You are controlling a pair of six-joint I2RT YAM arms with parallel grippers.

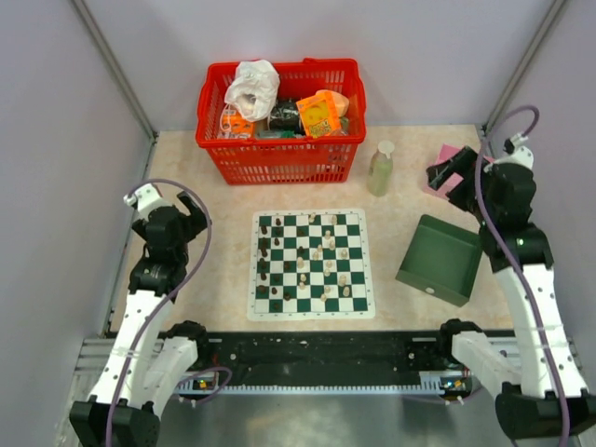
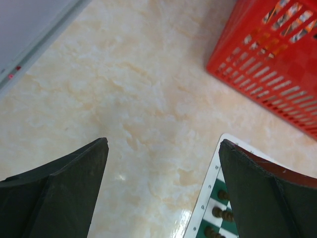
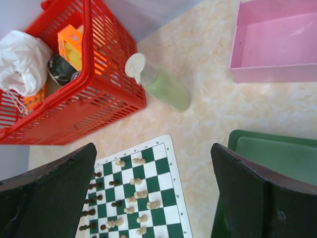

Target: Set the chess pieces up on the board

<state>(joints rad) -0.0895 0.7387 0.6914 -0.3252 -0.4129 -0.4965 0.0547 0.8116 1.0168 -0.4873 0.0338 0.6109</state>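
the chess pieces (image 1: 328,251) stand scattered on the board (image 1: 312,313), dark brown mostly at its left, cream toward its right, while left of the board the left gripper (image 2: 163,141) is spread wide and empty, the right gripper (image 3: 153,144) right of it likewise, a red basket (image 1: 279,160) beyond.

A flat square chess mat (image 1: 312,314) with dark green and white checks and a white border is laid flat at the centre of the overhead view. Tiny dark brown figurines (image 1: 264,265) are gathered mainly in a loose column along the mat's two left-hand files. Tiny cream figurines (image 1: 343,279) are scattered irregularly over the central and right-hand squares. The individual pieces stand upright.
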